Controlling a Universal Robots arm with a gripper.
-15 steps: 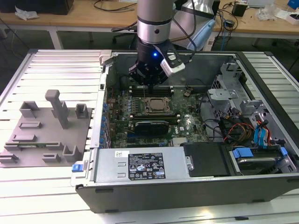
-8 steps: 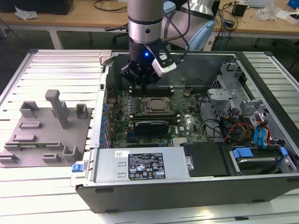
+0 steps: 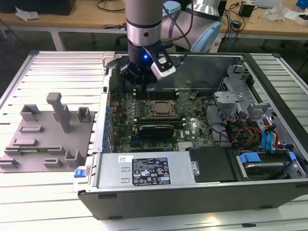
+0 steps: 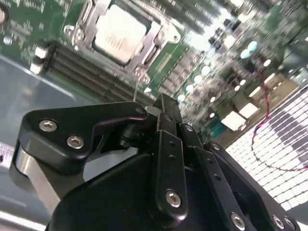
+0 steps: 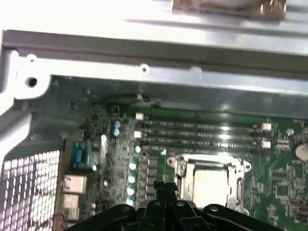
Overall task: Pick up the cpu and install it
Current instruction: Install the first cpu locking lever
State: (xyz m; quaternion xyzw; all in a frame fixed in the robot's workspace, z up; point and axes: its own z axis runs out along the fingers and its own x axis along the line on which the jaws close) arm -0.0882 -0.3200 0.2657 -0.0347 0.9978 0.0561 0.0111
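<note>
There is one cpu, and it lies flat inside the one metal-framed socket, silver top up, with the frame around it on all sides. One claw hangs just above the board, beside the socket and apart from the chip; its black fingers are drawn together and nothing shows between them. Rows of long memory slots run alongside the socket on the green motherboard. That board is the floor of one open computer case, which also holds a labelled metal box along the wall nearer than the socket, and a tangle of red and blue cables off toward the exterior view's right of the socket. Outside the case, toward the exterior view's left of the socket, sits one grey fixture plate with several upright blocks. Case and plate both rest on a desk of pale ribbed metal slats. Beyond the socket, a wooden bench carries loose cables.
</note>
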